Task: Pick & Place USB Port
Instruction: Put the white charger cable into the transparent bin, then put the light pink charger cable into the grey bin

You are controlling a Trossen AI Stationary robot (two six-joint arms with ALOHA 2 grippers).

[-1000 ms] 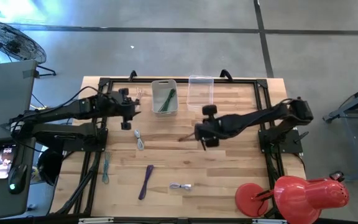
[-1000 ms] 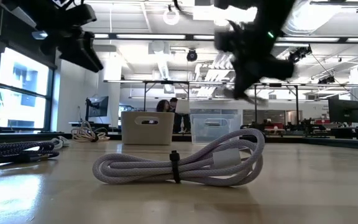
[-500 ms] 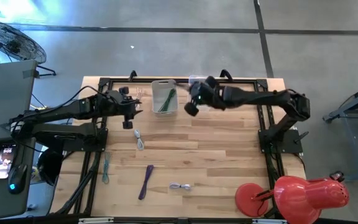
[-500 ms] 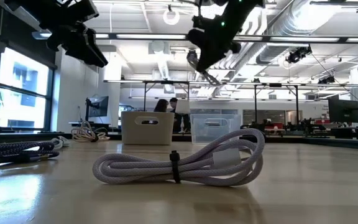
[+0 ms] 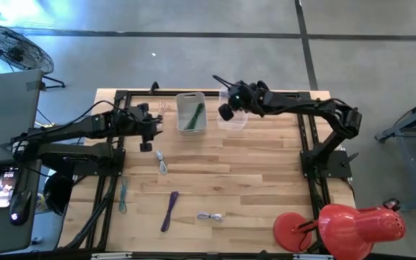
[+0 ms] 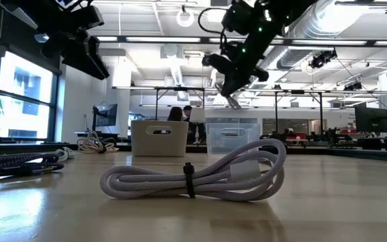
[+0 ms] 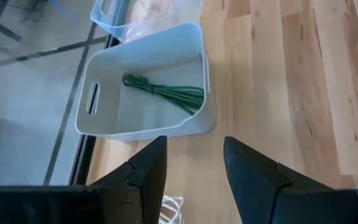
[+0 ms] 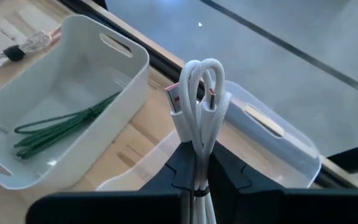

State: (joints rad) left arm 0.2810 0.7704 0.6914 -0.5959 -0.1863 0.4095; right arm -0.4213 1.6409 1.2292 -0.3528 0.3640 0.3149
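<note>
A white bundled USB cable (image 8: 199, 99) with red-tipped plugs is in my right gripper (image 8: 199, 163), which is shut on it. The gripper hovers above the clear bin (image 8: 278, 144) at the table's far edge (image 5: 226, 112). Beside it, to the left, stands the white bin (image 8: 129, 59) with a green cable (image 8: 61, 127) lying on its floor. My left gripper (image 7: 194, 146) is open and holds nothing. It hovers near the white bin (image 7: 142, 124), on its left and near side (image 5: 145, 141). My right gripper pinches the white cable bundle between its two fingers, across several strands near one end (image 8: 199, 146). The looped end and the plugs (image 8: 178, 93) stick out past the fingertips. The bundle is lifted clear, above the clear bin.
More cables lie on the wooden table: a grey-white one (image 5: 162, 162), a teal one (image 5: 123, 195), a purple one (image 5: 170, 209), a white coil (image 5: 209, 216) close to the low camera (image 6: 193, 175), and a pale one (image 5: 162, 108) left of the white bin. A red lamp (image 5: 352, 224) stands at the near right corner.
My right gripper has risen from mid-table and swung toward the far edge, carrying the cable bundle clear of the wood. It now stands over the clear bin. My left arm has kept nearly still.
</note>
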